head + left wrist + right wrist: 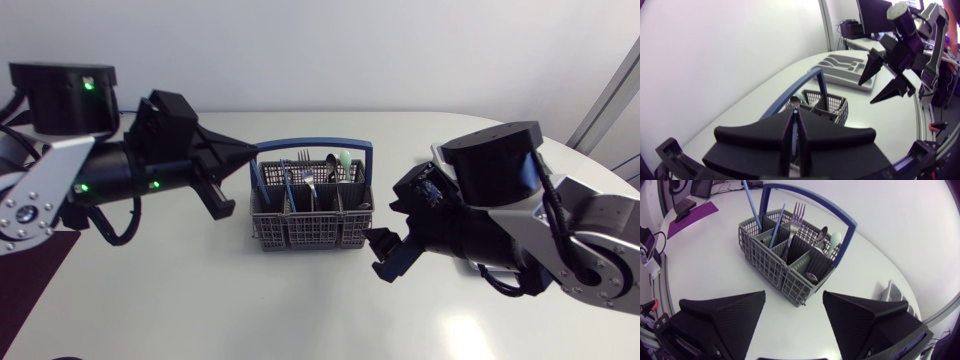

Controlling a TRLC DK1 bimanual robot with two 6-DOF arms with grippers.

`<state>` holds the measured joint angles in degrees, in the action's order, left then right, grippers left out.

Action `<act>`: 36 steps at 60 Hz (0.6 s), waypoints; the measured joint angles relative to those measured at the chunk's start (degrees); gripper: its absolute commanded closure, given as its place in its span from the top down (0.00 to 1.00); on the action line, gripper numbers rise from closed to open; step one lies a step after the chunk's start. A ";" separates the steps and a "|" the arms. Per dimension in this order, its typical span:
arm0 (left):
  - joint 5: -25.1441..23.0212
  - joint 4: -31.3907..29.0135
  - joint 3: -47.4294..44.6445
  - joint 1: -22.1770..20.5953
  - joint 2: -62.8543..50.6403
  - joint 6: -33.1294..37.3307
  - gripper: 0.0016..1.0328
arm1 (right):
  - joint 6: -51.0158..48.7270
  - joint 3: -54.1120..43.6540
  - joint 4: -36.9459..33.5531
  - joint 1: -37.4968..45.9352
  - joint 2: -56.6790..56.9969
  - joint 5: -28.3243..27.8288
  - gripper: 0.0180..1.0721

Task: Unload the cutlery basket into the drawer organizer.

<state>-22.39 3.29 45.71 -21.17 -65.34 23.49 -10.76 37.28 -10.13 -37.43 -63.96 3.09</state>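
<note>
- Two black wedge-fingered end effectors flank the grey mesh cutlery basket with its blue hoop handle (310, 208). It stands upright in the middle of the white table (200, 300), so either arm can reach it.
- My left end effector (240, 155) sits just beside the basket's handle, its fingers pressed to a narrow slit. I can make out a thin blue stick gripped between them.
- My right end effector (792, 322) hangs spread wide and empty, aimed at the basket's near wall. I judge it posed for a pick.
- A silver fork (797, 212), a pale green-handled utensil (836, 239) and thin blue sticks (777, 225) stand upright in their compartments, easy to pinch from above.
- The grey moulded drawer organizer (840, 62) lies well apart from the basket, beyond my right arm, so I judge that arm the natural carrier.
</note>
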 measured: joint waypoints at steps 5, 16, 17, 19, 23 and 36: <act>-3.02 -2.82 3.37 1.68 1.36 -2.99 0.03 | 0.00 0.00 0.00 -0.15 0.00 0.00 0.79; -5.84 -7.54 8.68 2.73 3.41 -8.81 0.03 | 0.00 0.35 -1.62 -0.15 1.79 0.42 0.79; -6.16 -7.93 8.98 2.73 3.56 -9.38 0.03 | 0.00 0.44 -1.75 -0.15 2.03 0.42 0.79; -6.95 -8.66 9.57 2.73 3.89 -10.51 0.03 | -0.02 0.61 -2.23 -0.15 2.95 0.42 0.79; -8.57 -10.03 10.73 2.73 4.24 -12.68 0.03 | -0.04 1.22 -3.58 -0.22 5.22 0.13 0.79; -11.26 -11.67 13.00 0.70 3.54 -17.99 0.03 | -0.24 3.67 -6.51 -0.76 9.90 -2.47 0.79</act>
<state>-33.65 -8.38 58.72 -20.47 -61.80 5.50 -11.00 40.95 -16.64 -38.20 -54.06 0.62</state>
